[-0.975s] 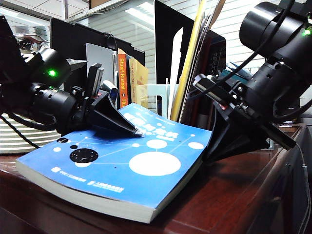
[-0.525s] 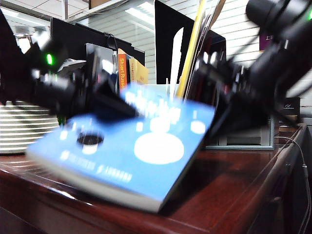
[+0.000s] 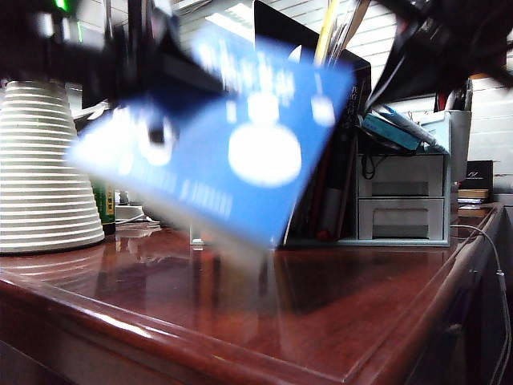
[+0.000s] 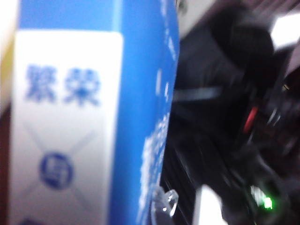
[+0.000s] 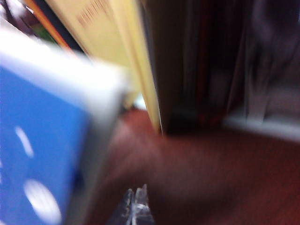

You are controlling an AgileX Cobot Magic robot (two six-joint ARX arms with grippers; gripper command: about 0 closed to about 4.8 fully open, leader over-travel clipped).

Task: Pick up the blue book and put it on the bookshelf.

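The blue book (image 3: 240, 152) is up in the air over the table (image 3: 321, 305), and no part of it touches the wood. It hangs tilted, the cover with the white circles turned to the near side, its right corner higher than its left. It is very blurred.

My left fingers (image 3: 192, 80) are at the upper left edge of the blue book. In the left wrist view the blue book (image 4: 140, 93) fills the left half, and one clear tip of the left fingers (image 4: 165, 202) lies against its blue cover. The other tip is hidden, but the fingers seem closed on the blue book, a small way open for its thickness.

My right arm (image 3: 449, 40) is a dark blur at the upper right, close to the high corner of the blue book. In the right wrist view my right fingers (image 5: 136, 206) are pressed together with nothing between them. The blue book (image 5: 37, 154) is just beside them; whether they touch it I cannot tell.

The bookshelf (image 3: 195, 234) stands close behind the blue book, mostly hidden by it, with a yellow book (image 5: 126, 70) and dark ones upright in it. A white ribbed cone (image 3: 44, 168) stands on the left, and a pale drawer box (image 3: 401, 196) on the right of the bookshelf.
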